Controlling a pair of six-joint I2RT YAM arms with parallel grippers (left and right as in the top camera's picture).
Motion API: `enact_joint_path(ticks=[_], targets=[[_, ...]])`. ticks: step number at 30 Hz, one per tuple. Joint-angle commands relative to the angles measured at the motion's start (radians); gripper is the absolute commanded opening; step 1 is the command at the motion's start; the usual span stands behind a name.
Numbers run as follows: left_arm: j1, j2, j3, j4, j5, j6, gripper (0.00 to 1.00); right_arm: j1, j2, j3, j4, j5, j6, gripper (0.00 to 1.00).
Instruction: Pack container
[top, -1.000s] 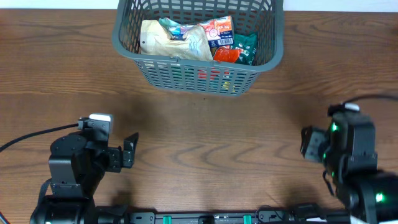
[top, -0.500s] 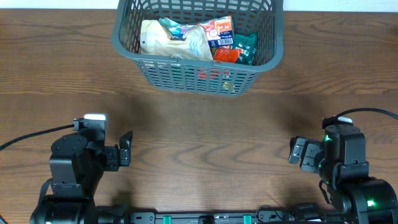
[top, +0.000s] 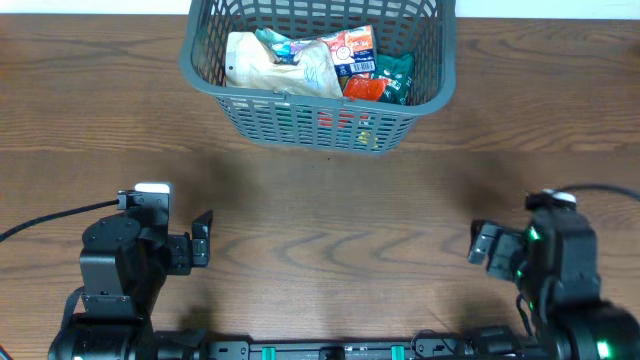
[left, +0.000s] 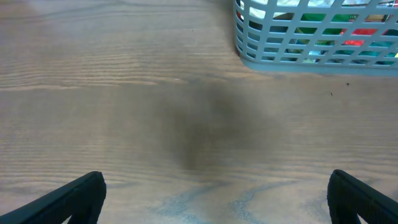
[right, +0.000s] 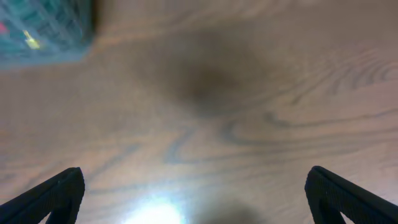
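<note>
The left gripper (top: 198, 243) hangs near the counter's (top: 330, 220) front edge, jaws spread wide and holding nothing. The right gripper (top: 484, 248) is likewise released and empty. Well beyond them the container (top: 300, 125) sits at the middle of the back edge, with snack packets (top: 300, 60) heaped inside. My worry is that a careless reach clips its rim and shoves it off the back.

Packets (top: 300, 62) lie inside the container (top: 300, 122) on the table (top: 330, 220).

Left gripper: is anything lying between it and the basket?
No. Only bare wooden table separates the left gripper from the basket, as the overhead and left wrist views both show.
</note>
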Motion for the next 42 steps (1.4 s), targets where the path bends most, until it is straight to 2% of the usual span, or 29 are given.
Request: enact_joint_path(ticks=[1, 5, 8, 14, 19, 27, 30, 42], targets=[[-0.004, -0.003, -0.006, -0.002, -0.016, -0.013, 0.99, -0.016, -0.152, -0.032, 0.045, 0.003, 0.003, 0.99], [-0.004, -0.003, -0.006, -0.002, -0.015, -0.013, 0.99, -0.031, -0.369, -0.194, 0.192, -0.012, 0.003, 0.99], [-0.004, -0.003, -0.006, -0.002, -0.015, -0.013, 0.99, -0.045, -0.483, -0.384, 0.373, -0.033, 0.003, 0.99], [-0.004, -0.003, -0.006, -0.002, -0.016, -0.013, 0.98, -0.032, -0.544, -0.692, 0.865, -0.039, -0.048, 0.99], [-0.004, -0.003, -0.006, -0.002, -0.016, -0.013, 0.99, -0.028, -0.547, -0.818, 1.065, -0.036, -0.189, 0.99], [-0.004, -0.003, -0.006, -0.002, -0.015, -0.013, 0.99, -0.031, -0.586, -0.843, 1.019, -0.065, -0.377, 0.99], [-0.004, -0.003, -0.006, -0.002, -0.016, -0.013, 0.99, -0.036, -0.636, -0.843, 0.941, -0.09, -0.38, 0.99], [-0.004, -0.003, -0.006, -0.002, -0.015, -0.013, 0.99, -0.037, -0.633, -0.843, 0.789, -0.122, -0.405, 0.99]])
